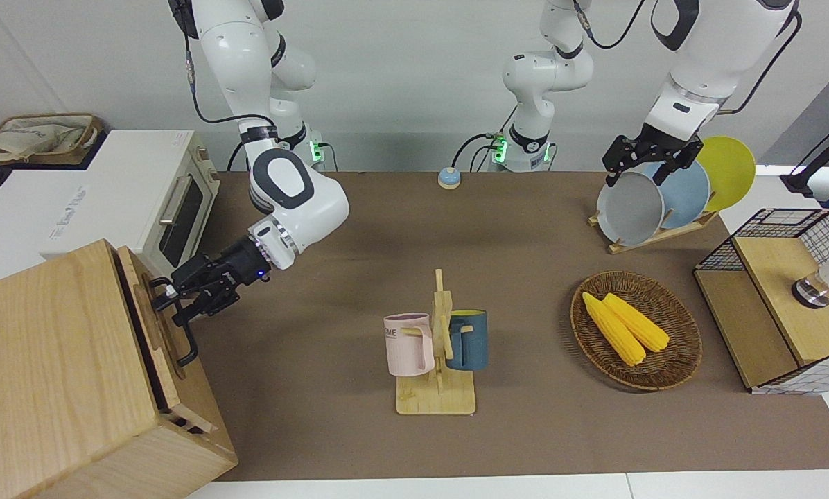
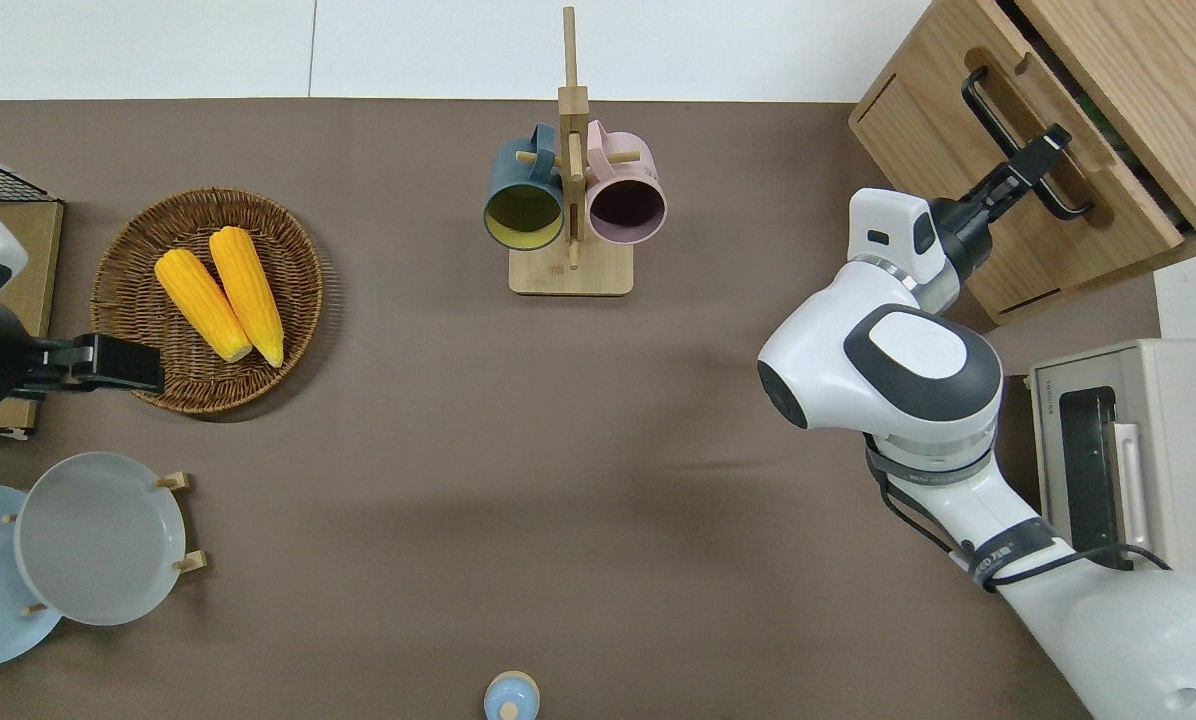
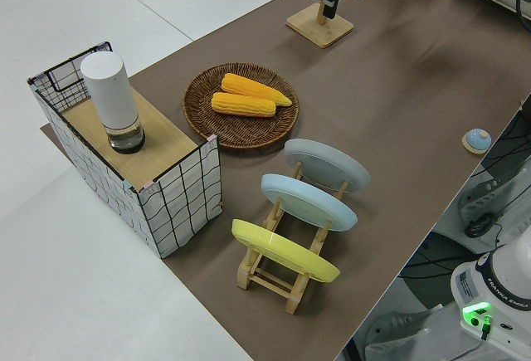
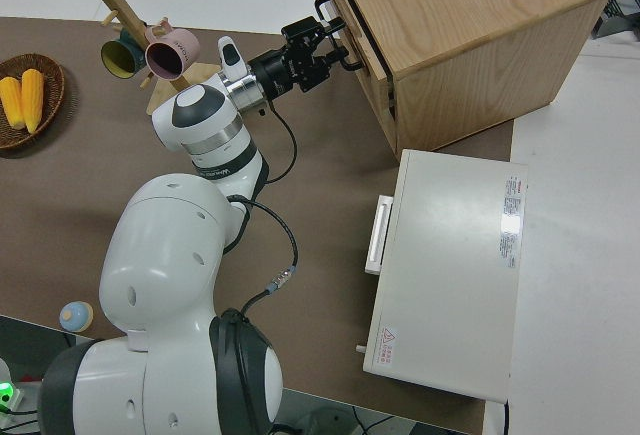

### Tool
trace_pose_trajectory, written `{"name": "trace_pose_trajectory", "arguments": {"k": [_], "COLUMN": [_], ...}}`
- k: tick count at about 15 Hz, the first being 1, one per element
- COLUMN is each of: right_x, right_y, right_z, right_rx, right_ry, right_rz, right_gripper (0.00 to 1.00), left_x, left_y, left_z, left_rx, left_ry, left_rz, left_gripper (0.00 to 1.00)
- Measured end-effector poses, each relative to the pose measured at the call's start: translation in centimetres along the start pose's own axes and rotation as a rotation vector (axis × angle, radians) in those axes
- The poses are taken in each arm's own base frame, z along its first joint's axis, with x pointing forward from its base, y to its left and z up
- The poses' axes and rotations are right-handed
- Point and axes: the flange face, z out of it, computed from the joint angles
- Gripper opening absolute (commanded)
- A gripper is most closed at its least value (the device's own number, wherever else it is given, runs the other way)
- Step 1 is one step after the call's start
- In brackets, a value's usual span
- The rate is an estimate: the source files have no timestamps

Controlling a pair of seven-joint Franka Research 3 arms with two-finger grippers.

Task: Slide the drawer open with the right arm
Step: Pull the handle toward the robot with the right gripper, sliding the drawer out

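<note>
A white toaster oven [image 1: 144,201] is standing beside the pale wooden cabinet [image 1: 61,374] at the right arm's end of the bench [image 1: 387,222], nearer to the robots than the cabinet. A wooden mug stand [image 1: 439,367] carrying a pink mug [image 1: 409,344] and a dark blue mug [image 1: 466,339] is sitting mid-bench, well apart from the cabinet. Toward the left arm's end, a wicker basket [image 1: 671,374] is holding two corn cobs [image 1: 622,329], a plate rack [image 1: 657,235] is holding plates, and a wire-mesh shelf [image 1: 775,312] is standing at the bench's edge. Nothing is lying between the right arm and the cabinet front.

The drawer [image 2: 1018,180] is sitting in the cabinet, pulled out slightly so a dark gap is showing along its edge. The right gripper [image 1: 172,294] is reaching at the drawer's black bar handle [image 1: 182,333], its fingers closing around the bar at the end nearer the robots. The left arm is parked, and its gripper [image 1: 647,163] is wide open
</note>
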Motion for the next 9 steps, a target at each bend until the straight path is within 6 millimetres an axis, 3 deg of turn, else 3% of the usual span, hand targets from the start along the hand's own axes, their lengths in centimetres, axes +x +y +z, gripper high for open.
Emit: {"name": "trace_pose_trajectory", "arguments": {"k": [5,8,9], "right_x": [0.9,0.9,0.9], "right_y": [0.4,-0.1,-0.1], "right_z": [-1.4,-1.5,-1.5], "right_rx": [-0.017,-0.006,-0.005], "right_ry": [0.004,0.004,0.004], "right_rz": [-0.015,-0.023,-0.022], "right_gripper": [0.205,0.182,0.12], "left_x": [0.0,0.0,0.0], "left_y": [0.0,0.0,0.0], "left_z": [0.0,0.0,0.0], "left_rx": [0.0,0.0,0.0], "left_ry": [0.0,0.0,0.0], "left_rz": [0.0,0.0,0.0], "left_gripper": [1.0,1.0,1.0]}}
